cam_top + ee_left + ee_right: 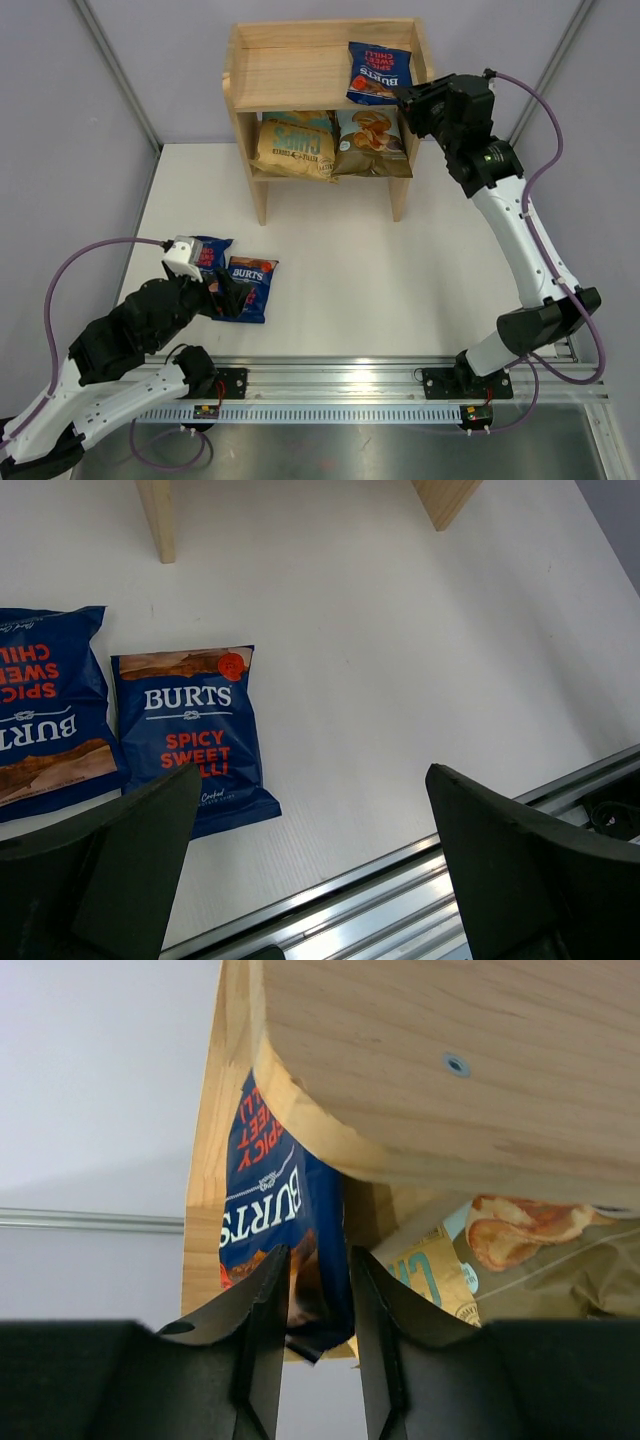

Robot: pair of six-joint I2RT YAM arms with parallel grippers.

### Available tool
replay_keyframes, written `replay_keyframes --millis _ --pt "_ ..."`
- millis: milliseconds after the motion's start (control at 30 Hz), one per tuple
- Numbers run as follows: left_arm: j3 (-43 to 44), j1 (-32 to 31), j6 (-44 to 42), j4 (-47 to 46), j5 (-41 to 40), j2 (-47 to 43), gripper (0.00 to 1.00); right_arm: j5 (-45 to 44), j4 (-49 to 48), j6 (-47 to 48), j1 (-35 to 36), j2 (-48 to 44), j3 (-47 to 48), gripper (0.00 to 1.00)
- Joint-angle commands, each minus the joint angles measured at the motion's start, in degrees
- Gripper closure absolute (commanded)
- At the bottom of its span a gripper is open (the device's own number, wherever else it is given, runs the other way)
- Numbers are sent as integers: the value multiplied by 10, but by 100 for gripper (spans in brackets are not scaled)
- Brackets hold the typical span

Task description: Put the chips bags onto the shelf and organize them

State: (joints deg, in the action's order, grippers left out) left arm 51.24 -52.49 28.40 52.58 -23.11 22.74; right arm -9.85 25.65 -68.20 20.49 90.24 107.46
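The wooden shelf (290, 70) stands at the back of the table. A dark-blue Burts bag (378, 72) leans on its top tier at the right. My right gripper (405, 100) is closing on this bag's lower edge, and in the right wrist view the bag (270, 1190) sits between the fingers (262, 1310). The tan-and-teal bag (293, 145) and the cassava bag (370, 140) lie on the lower tier. Two more Burts bags (208, 255) (250, 287) lie flat on the table at the left. My left gripper (225, 297) is open and empty high above them.
The aluminium rail (340, 378) runs along the table's near edge, also visible in the left wrist view (400, 900). The shelf's two front legs (158, 520) stand on the white table (400, 270). Grey walls close in behind the shelf.
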Motion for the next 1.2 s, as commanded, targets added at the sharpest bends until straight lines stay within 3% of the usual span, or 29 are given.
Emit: replay_keyframes --millis 0,300,733,933,1000,1167 --pt "-2 0 -10 -29 4 -11 1 6 -21 -12 -3 -41 -41 63" --pt "-4 -2 -8 -29 4 -17 1 -9 -47 -54 -3 -39 -49 83" --pt "-4 -20 4 -25 -13 -30 1 -41 -8 -71 -5 35 52 85" --pt "0 -26 22 -9 -50 -31 1 -49 -6 -40 -6 13 39 72" --pt "9 -26 37 8 -80 -10 1 -34 0 -23 -6 4 43 57" --pt "27 -26 67 45 -126 48 1 -4 -11 3 -6 -34 8 33"
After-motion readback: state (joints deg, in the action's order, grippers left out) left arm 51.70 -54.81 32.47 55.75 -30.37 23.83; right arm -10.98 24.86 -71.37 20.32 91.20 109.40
